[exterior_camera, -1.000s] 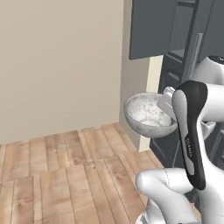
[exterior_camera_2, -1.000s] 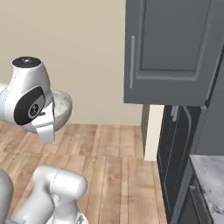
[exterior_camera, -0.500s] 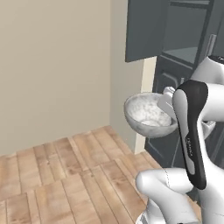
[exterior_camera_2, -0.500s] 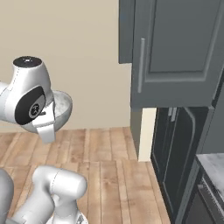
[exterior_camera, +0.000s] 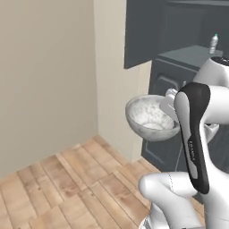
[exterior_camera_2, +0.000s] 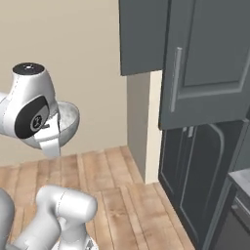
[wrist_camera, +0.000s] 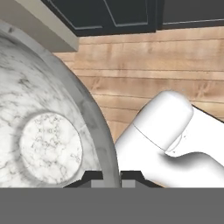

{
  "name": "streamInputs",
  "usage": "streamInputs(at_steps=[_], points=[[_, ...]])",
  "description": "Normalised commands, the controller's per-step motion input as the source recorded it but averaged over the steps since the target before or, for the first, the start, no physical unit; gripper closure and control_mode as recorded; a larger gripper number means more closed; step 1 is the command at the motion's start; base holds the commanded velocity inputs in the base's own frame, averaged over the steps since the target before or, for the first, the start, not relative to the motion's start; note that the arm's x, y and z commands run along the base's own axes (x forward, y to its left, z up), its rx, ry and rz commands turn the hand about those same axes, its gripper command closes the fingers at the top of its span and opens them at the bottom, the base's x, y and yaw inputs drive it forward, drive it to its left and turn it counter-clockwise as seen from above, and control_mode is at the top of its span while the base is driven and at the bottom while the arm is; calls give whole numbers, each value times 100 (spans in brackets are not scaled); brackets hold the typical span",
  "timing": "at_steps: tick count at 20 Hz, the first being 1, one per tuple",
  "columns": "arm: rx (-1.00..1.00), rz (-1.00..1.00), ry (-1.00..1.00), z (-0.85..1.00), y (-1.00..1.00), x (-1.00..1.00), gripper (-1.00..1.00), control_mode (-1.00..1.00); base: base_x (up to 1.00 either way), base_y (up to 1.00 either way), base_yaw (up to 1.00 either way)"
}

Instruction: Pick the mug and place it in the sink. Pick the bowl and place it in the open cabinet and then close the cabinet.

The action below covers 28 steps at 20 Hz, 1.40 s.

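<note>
The speckled grey-white bowl (exterior_camera: 150, 118) hangs in the air above the wooden floor, upright, with my gripper (exterior_camera: 169, 103) shut on its right rim. From the right base view the bowl (exterior_camera_2: 69, 119) peeks out behind my white wrist. In the hand view the bowl (wrist_camera: 48, 131) takes up the left half, and its rim runs down between my fingertips (wrist_camera: 131, 176). The tall dark grey cabinet (exterior_camera: 174, 85) stands just beyond the bowl, with an upper door (exterior_camera: 143, 31) swung open. Its panelled door with a silver bar handle (exterior_camera_2: 175, 79) and arched lower doors (exterior_camera_2: 205, 166) are at the right. The mug and the sink are out of view.
A small bottle (exterior_camera: 214, 43) stands on the cabinet's open shelf. A beige wall corner (exterior_camera_2: 144, 122) juts out left of the cabinet. Wooden floor (exterior_camera: 67, 188) spreads below. A counter corner (exterior_camera_2: 241, 177) shows at the far right.
The whole scene has shifted, so the base has driven; the cabinet now looks nearer and further left. The bowl stays in my gripper in the same pose.
</note>
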Motion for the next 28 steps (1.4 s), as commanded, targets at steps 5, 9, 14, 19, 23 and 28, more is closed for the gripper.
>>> streamInputs(at_steps=[5, 9, 14, 19, 23, 28], points=[[0, 0, 0, 0, 0, 0, 100, 100, 23, 39, -51], [0, 0, 0, 0, 0, 0, 100, 100, 29, 60, -53], [0, 0, 0, 0, 0, 0, 100, 100, 34, 84, -50], [0, 0, 0, 0, 0, 0, 100, 100, 24, 69, -51], [0, 0, 0, 0, 0, 0, 100, 100, 9, 22, -55], [0, 0, 0, 0, 0, 0, 100, 100, 6, 32, -55]])
